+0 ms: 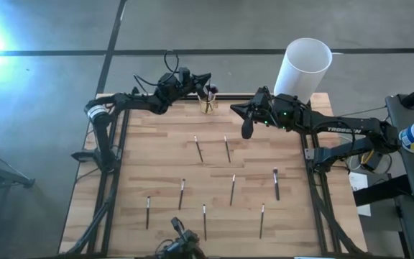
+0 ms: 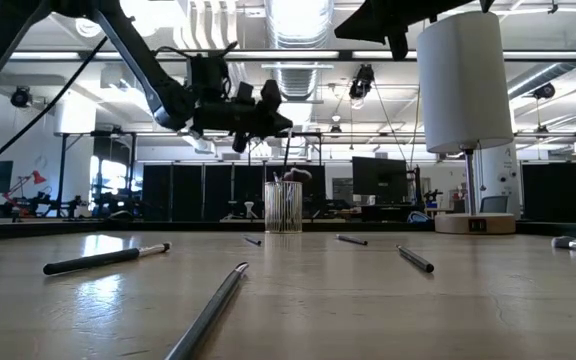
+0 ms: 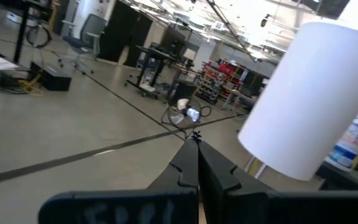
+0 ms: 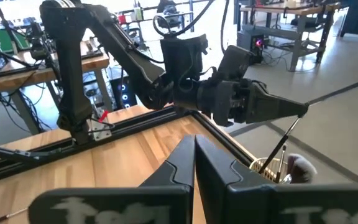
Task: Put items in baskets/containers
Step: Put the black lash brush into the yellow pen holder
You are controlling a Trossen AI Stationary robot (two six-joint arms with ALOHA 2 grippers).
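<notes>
Left gripper (image 1: 208, 81) pinches a brush (image 4: 286, 138) over the glass cup (image 1: 208, 106) at table's 12 o'clock edge; pinch visible in right wrist view. Right gripper (image 1: 236, 109), at cup's 3 o'clock, fingers closed, empty. High view: eight brushes (image 1: 199, 149) loose on the table (image 1: 157, 155). Low view: cup holds a fluffy-head brush (image 2: 296, 175).

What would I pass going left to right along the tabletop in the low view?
Flat makeup brush → nearest brush → glass cup, with the left pincer above it gripping a held brush → another brush → white cylinder's wooden base. The right pincer waits nearby.
</notes>
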